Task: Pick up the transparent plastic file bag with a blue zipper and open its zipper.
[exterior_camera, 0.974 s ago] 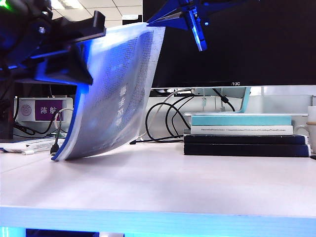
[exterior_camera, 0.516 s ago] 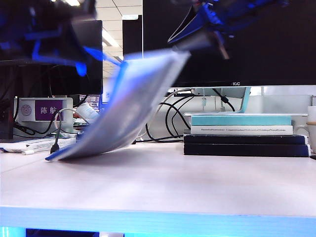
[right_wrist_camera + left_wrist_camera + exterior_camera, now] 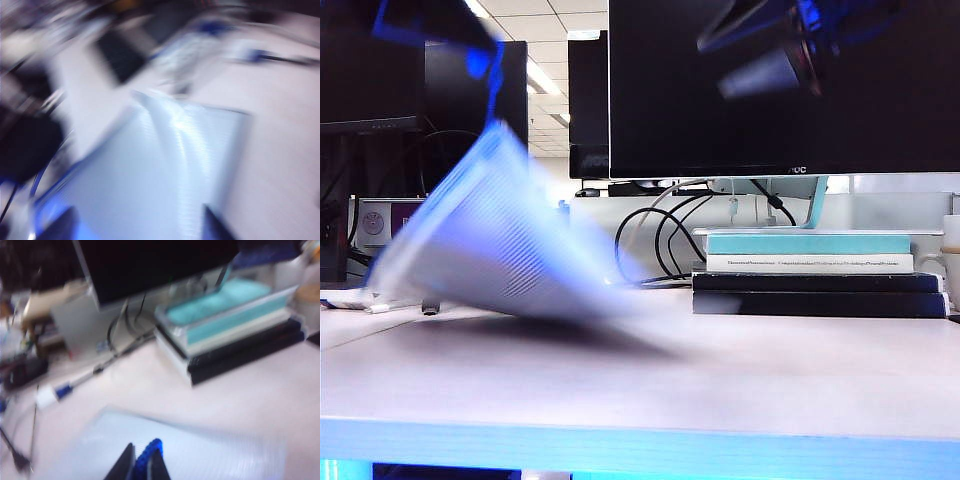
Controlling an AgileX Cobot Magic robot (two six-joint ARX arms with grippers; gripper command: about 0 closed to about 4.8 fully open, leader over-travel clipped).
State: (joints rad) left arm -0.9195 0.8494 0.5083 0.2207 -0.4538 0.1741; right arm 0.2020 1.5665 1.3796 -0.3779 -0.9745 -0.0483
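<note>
The transparent plastic file bag (image 3: 490, 240) is a blurred, grid-textured sheet. It hangs slanted from my left gripper (image 3: 480, 60) at the upper left, and its low edge rests on the table (image 3: 740, 370). In the left wrist view my left gripper (image 3: 142, 462) is shut on the bag's blue zipper (image 3: 150, 452), with the pouch (image 3: 200, 450) spread below it. My right gripper (image 3: 750, 50) is high in front of the monitor, apart from the bag. In the right wrist view my right gripper (image 3: 137, 227) is open, its fingertips (image 3: 212, 225) wide apart above the bag (image 3: 150, 170), holding nothing.
A stack of teal and black books (image 3: 810, 270) lies at the right rear of the table. A large dark monitor (image 3: 720, 110) stands behind, with black cables (image 3: 650, 240) under it. Small items and a labelled box (image 3: 380, 220) sit at the far left.
The right gripper has opened, let go of the bag's upper corner and pulled away to the right. The freed bag has swung down leftward onto the table, still hanging from the left gripper.
</note>
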